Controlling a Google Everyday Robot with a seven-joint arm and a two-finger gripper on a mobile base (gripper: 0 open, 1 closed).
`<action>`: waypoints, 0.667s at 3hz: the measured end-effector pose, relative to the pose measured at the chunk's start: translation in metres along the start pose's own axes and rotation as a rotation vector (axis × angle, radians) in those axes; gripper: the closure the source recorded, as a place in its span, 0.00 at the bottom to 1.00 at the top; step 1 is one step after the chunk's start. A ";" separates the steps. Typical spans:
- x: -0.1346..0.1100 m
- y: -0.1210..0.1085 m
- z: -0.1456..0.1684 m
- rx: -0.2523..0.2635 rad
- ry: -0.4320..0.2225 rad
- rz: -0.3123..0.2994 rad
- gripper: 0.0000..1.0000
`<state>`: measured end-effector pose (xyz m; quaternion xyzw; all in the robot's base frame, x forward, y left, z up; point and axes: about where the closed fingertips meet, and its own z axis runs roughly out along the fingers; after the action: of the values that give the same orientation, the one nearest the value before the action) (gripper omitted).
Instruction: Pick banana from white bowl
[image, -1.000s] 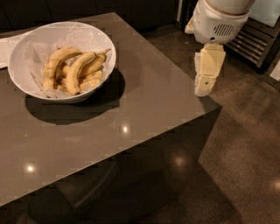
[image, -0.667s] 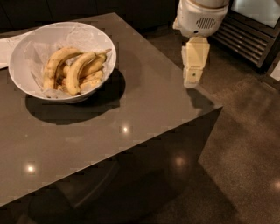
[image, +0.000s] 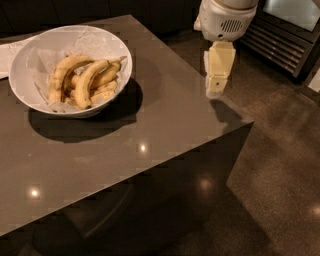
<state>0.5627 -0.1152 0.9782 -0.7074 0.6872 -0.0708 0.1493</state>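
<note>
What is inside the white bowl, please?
Crinkled paper and several bananas, the longest banana on top; they hide the white bowl's floor. The gripper hangs far right, above the table edge.

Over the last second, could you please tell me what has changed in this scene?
The hand has moved left, toward the white bowl, and now hangs near the right edge of the table. It has taken hold of nothing. The banana and the others lie in the bowl as before, and the bowl has not shifted.
</note>
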 end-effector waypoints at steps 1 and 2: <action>-0.024 -0.024 0.006 0.022 -0.019 -0.080 0.00; -0.059 -0.046 0.008 0.029 -0.035 -0.186 0.00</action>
<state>0.6062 -0.0551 0.9910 -0.7670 0.6147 -0.0820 0.1645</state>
